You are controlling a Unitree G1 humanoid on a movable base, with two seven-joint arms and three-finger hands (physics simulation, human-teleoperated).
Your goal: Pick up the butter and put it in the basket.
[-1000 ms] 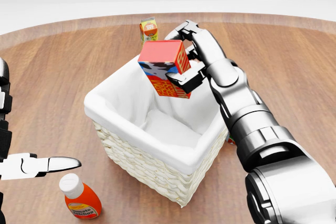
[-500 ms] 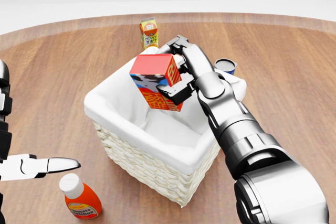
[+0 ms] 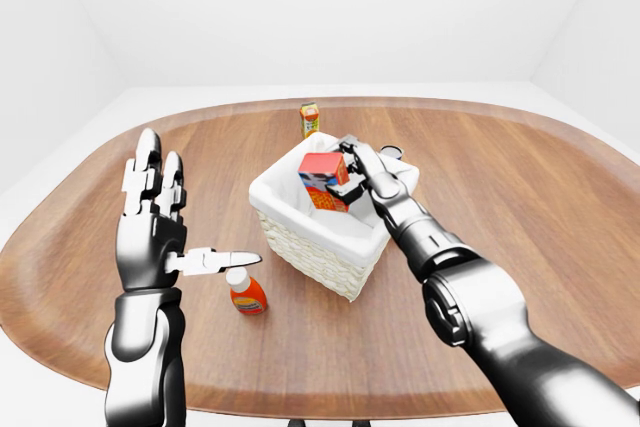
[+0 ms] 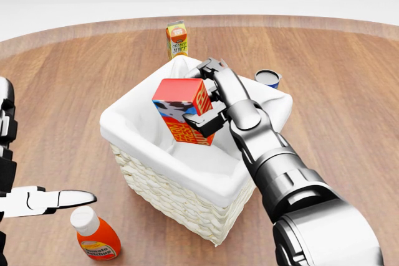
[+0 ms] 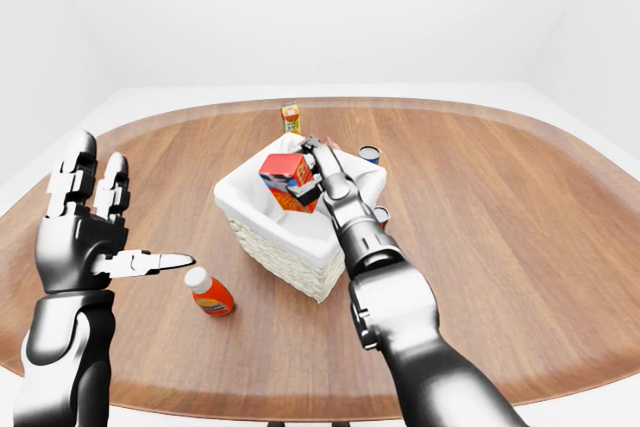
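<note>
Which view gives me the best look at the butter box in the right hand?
The head view: the butter box fills more of the picture there, tilted over the basket, with the right hand closed on it. The left-eye and right-eye views show the same box, only smaller and partly behind the fingers.

Table [image 4: 349,91]: brown wood planks, smooth, faint satin sheen.
Basket [image 4: 181,200]: pale woven wicker, rough; lining of white cloth, matt, softly creased.
Butter [image 4: 184,111]: printed carton, smooth, red top.
Right hand [image 4: 209,101]: polished grey metal, glossy, with dark joints.
Left hand [image 3: 155,237]: same glossy metal.
Bottle [image 4: 95,235]: shiny orange plastic, white cap.
Juice carton [image 4: 177,38]: printed card.
</note>
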